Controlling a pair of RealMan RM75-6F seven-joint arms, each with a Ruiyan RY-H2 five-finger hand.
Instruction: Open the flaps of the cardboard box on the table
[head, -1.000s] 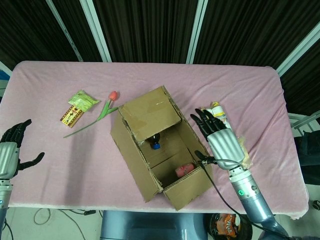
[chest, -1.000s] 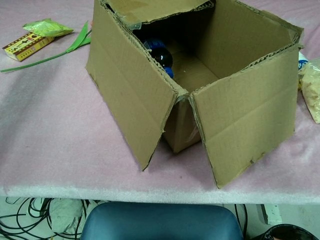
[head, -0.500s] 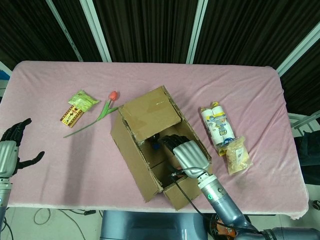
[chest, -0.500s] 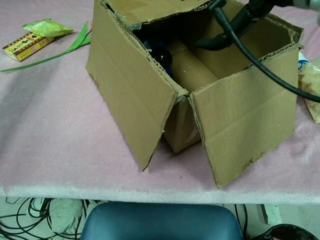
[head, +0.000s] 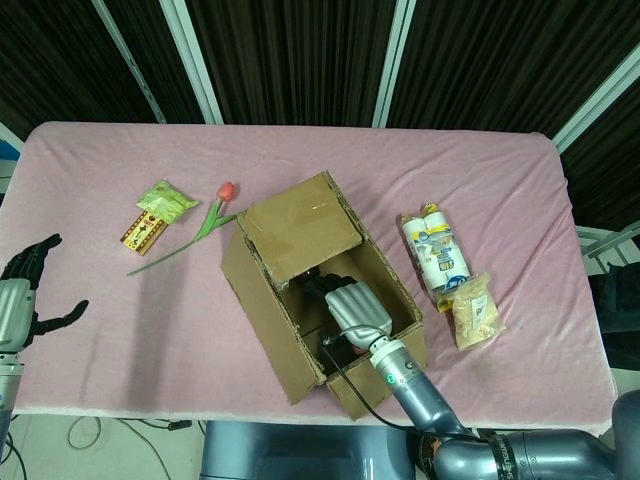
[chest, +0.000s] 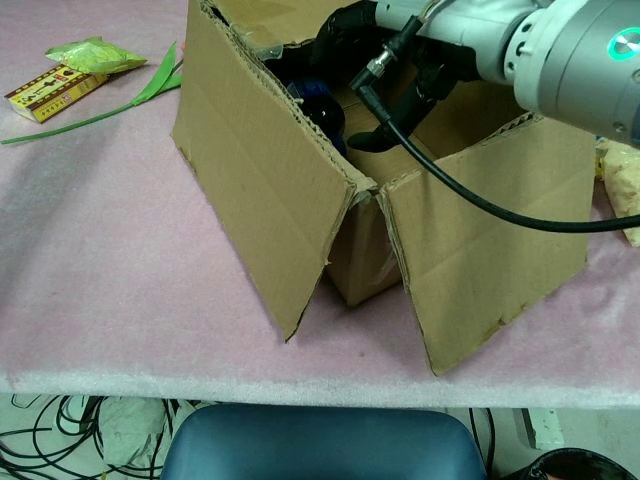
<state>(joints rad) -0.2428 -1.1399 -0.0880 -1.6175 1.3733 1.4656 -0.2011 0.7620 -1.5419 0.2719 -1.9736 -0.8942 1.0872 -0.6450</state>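
Note:
The brown cardboard box (head: 258, 285) stands mid-table with its top open. Its far flap (head: 300, 230) still leans over the opening, while the left flap (chest: 255, 170) and near flap (chest: 490, 230) hang down outside. My right hand (head: 352, 305) is inside the opening, its dark fingers (chest: 345, 30) stretched toward the far flap's edge and holding nothing. A dark bottle with a blue cap (chest: 320, 108) lies inside, beside the hand. My left hand (head: 20, 295) hovers at the table's left edge with fingers spread, far from the box.
A tulip (head: 213, 218), a green packet (head: 166, 200) and a small patterned carton (head: 143, 232) lie left of the box. Two snack packs (head: 436, 252) (head: 471, 311) lie to its right. A blue chair back (chest: 320, 440) sits below the table's near edge.
My right hand has swung left from beside the snack packs, over the box's right wall, and down into the opening. The left hand has hardly moved.

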